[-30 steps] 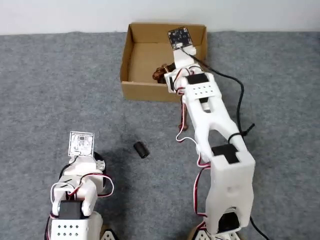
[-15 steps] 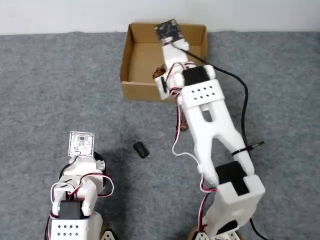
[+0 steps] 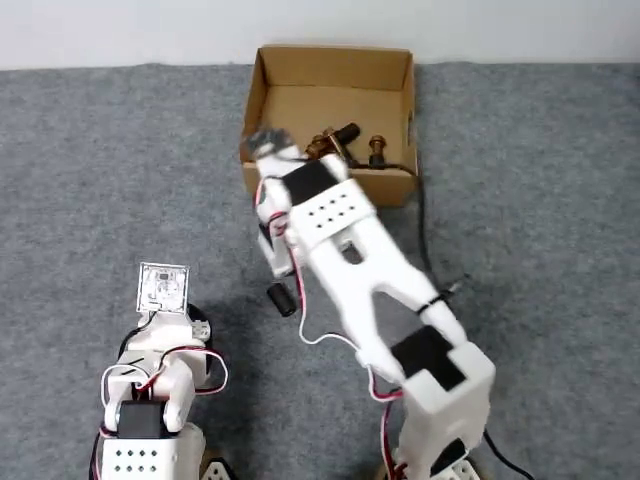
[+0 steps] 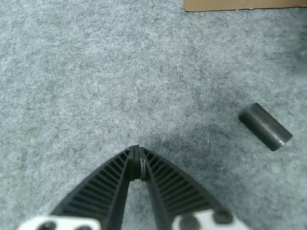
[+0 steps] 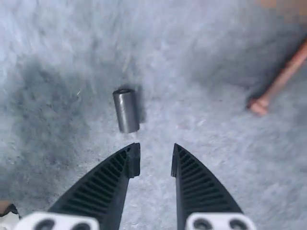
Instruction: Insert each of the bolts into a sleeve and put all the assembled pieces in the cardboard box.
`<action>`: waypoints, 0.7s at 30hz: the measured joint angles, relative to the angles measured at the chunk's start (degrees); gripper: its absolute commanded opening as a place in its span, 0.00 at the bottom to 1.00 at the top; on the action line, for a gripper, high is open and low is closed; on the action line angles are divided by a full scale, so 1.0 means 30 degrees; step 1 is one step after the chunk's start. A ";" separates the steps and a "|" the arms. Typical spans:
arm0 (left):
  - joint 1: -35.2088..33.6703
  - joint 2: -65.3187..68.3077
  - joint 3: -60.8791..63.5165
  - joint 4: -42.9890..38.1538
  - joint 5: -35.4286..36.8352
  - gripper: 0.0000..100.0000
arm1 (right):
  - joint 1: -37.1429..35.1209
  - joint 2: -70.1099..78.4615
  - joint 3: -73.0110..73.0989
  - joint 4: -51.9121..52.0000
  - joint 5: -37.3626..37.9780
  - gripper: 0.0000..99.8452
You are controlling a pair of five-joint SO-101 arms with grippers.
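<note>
Now | our right gripper [image 5: 152, 160] hangs, jaws parted, just short of the sleeve [image 5: 126, 110] lying at 6 o'clock of the cardboard box [image 3: 300, 115] | left gripper [image 4: 139, 164] pressed together, empty | risk, we judge: a jaw tip nudges the round sleeve rolling.

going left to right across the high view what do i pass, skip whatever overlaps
left arm → sleeve → bolts in the box
</note>
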 measured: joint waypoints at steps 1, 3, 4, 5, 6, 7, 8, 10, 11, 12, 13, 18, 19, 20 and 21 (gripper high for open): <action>0.0000 0.0000 0.0000 0.0000 0.0000 0.00 | -0.0205 0.0410 0.0000 0.0000 -0.0147 0.11; 0.0000 0.0000 0.0000 0.0000 0.0000 0.00 | -0.0586 0.1289 0.0000 0.0000 -0.0469 0.11; 0.0000 0.0000 0.0000 0.0000 0.0000 0.00 | -0.0821 0.1700 0.0000 0.0000 -0.0586 0.11; 0.0000 0.0000 0.0000 0.0000 0.0000 0.00 | -0.1026 0.2022 0.0000 0.0000 -0.0645 0.11; 0.0000 0.0000 0.0000 0.0000 0.0000 0.00 | -0.1260 0.2374 0.0000 0.0000 -0.0645 0.11; 0.0000 0.0000 0.0000 0.0000 0.0000 0.00 | -0.1436 0.2579 0.0000 0.0000 -0.0674 0.11; 0.0000 0.0000 0.0000 0.0000 0.0000 0.00 | -0.1641 0.2813 0.0000 -0.0176 -0.0703 0.11; 0.0000 0.0000 0.0000 0.0000 0.0000 0.00 | -0.1963 0.3194 0.0000 -0.0615 -0.0703 0.11; 0.0000 0.0000 0.0000 0.0000 0.0000 0.00 | -0.2022 0.3399 0.0000 -0.0938 -0.0703 0.11; 0.0000 0.0000 0.0000 0.0000 0.0000 0.00 | -0.2081 0.3604 0.0000 -0.1289 -0.0703 0.11; 0.0000 0.0000 0.0000 0.0000 0.0000 0.00 | -0.2081 0.3780 0.0000 -0.1612 -0.0703 0.11; 0.0000 0.0000 0.0000 0.0000 0.0000 0.00 | -0.2051 0.5187 0.0000 -0.2637 -0.0703 0.11; 0.0000 0.0000 0.0000 0.0000 0.0000 0.00 | -0.2051 0.5509 0.0000 -0.2755 -0.0703 0.11; 0.0000 0.0000 0.0000 0.0000 0.0000 0.00 | -0.2051 0.5832 0.0000 -0.2872 -0.0703 0.11; 0.0000 0.0000 0.0000 0.0000 0.0000 0.00 | -0.2051 0.6095 -0.0029 -0.3018 -0.0703 0.10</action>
